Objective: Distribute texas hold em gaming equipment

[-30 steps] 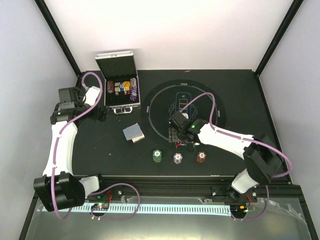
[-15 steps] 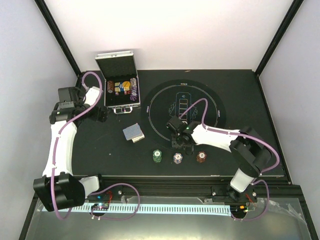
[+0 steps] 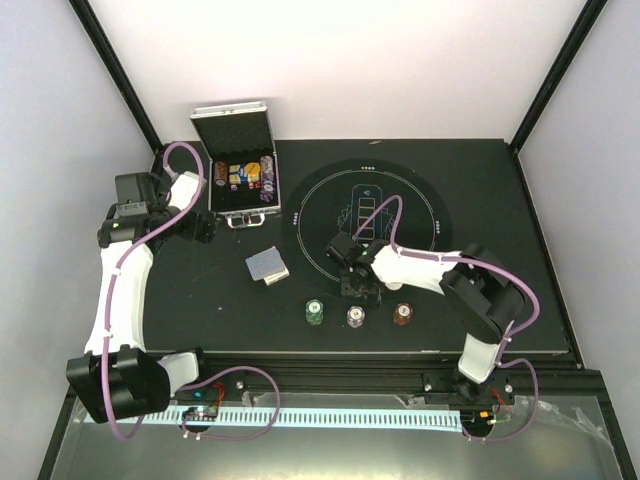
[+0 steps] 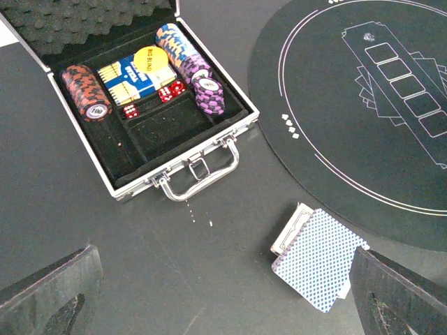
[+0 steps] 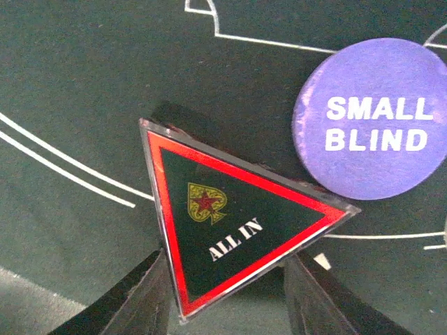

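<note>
Shifting left over mat (image 3: pixel 320 200), right gripper (image 3: pixel 360 290) pinches ALL IN triangle (image 5: pixel 230 223) beside SMALL BLIND button (image 5: pixel 374 118); left gripper (image 4: pixel 223 293) fingers spread, unmoved.

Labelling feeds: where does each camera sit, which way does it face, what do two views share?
Top external: above, behind the bases, looking down on the table; both arms whole.
Left wrist: looks down at the silver case and card deck; own fingers at lower corners.
Right wrist: close over the mat, on the triangle token and purple button; fingers grip it.
Shared: top and left wrist show case, deck, mat.
</note>
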